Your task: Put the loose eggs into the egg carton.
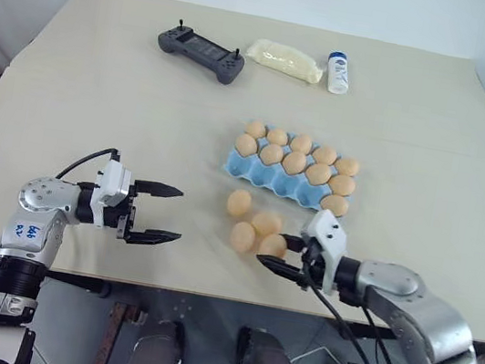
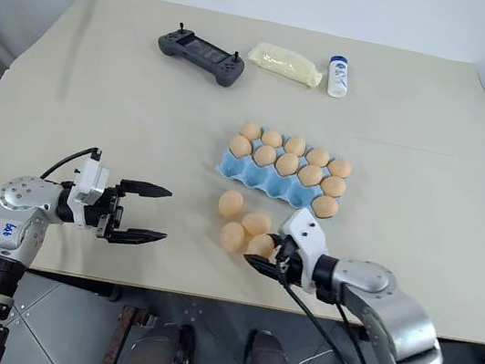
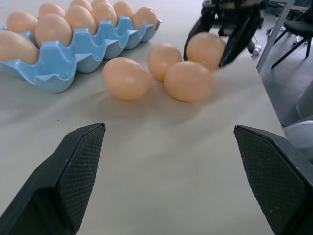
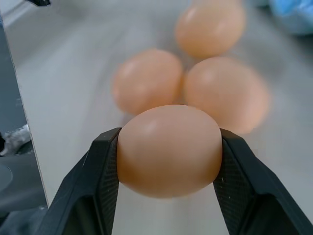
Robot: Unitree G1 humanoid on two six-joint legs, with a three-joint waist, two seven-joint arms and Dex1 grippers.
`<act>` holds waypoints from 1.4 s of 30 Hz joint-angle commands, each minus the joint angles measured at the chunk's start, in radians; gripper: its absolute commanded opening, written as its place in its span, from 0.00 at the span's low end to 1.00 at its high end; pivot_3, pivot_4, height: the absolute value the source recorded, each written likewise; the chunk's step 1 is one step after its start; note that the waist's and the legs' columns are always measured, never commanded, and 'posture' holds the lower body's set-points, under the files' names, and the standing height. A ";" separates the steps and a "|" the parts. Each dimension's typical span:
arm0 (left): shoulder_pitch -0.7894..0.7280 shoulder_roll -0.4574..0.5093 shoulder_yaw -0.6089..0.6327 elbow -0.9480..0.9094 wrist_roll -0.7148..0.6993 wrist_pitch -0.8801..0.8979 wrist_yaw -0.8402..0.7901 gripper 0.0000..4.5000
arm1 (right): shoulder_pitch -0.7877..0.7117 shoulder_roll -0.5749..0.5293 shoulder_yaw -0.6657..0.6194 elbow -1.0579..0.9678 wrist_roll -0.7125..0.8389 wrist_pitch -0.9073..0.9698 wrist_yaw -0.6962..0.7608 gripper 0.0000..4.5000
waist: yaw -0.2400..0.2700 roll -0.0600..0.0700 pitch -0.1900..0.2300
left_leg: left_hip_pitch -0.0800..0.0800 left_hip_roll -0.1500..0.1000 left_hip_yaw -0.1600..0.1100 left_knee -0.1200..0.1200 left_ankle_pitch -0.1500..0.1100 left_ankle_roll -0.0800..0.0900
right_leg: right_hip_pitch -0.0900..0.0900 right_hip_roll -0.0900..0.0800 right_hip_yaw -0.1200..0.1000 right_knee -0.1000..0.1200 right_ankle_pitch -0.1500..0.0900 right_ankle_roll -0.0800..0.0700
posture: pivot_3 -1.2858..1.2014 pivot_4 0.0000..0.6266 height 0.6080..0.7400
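Observation:
My right gripper (image 4: 167, 152) is shut on one tan loose egg (image 4: 167, 147), with a black finger pressed on each side. This held egg (image 1: 273, 244) is low at the near side of the cluster; it is held clear of the table. Three more loose eggs (image 1: 239, 203) (image 1: 265, 223) (image 1: 242, 236) lie on the table just behind and beside it. The light blue egg carton (image 1: 253, 173) stands just beyond them, with several eggs in its cups. My left gripper (image 1: 173, 215) is open and empty, well to the left of the eggs, pointing toward them.
A dark grey controller (image 1: 201, 51), a pale yellow wrapped packet (image 1: 285, 59) and a small white bottle (image 1: 337, 72) lie at the far side of the table. The table's near edge (image 1: 207, 289) runs just below both grippers.

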 commanded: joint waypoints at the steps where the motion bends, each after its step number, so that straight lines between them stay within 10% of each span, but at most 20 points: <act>1: -0.023 -0.008 0.008 -0.008 -0.018 -0.008 0.003 1.00 | 0.001 -0.038 -0.076 -0.071 0.048 0.016 0.016 0.50 | 0.000 0.000 0.000 | 0.000 0.000 0.000 0.000 0.000 0.000 | 0.000 0.000 0.000 0.000 0.000 0.000 | 0.52 0.24 1.00; 25: -0.025 -0.024 0.019 -0.020 -0.020 -0.012 0.025 1.00 | -0.340 0.028 -0.015 0.390 -0.193 -0.189 -0.016 0.49 | -0.005 0.000 0.000 | -0.001 0.000 0.002 0.000 0.000 0.000 | -0.001 0.001 0.000 -0.001 0.000 0.000 | 0.52 0.24 1.00; 32: -0.019 -0.026 0.024 -0.021 -0.021 -0.021 0.037 1.00 | -0.345 0.020 -0.006 0.374 -0.197 -0.137 0.007 0.99 | -0.004 0.000 0.000 | -0.001 0.000 0.002 0.001 0.000 0.000 | -0.001 0.001 0.000 0.000 0.000 0.000 | 0.52 0.24 1.00; 42: -0.046 -0.043 0.013 0.018 -0.016 -0.046 0.036 1.00 | -0.318 -0.042 -0.093 0.295 -0.163 -0.113 0.028 0.99 | -0.002 0.000 0.000 | -0.001 0.000 0.002 0.000 0.000 0.000 | -0.001 0.000 0.000 0.000 0.000 0.000 | 0.52 0.24 1.00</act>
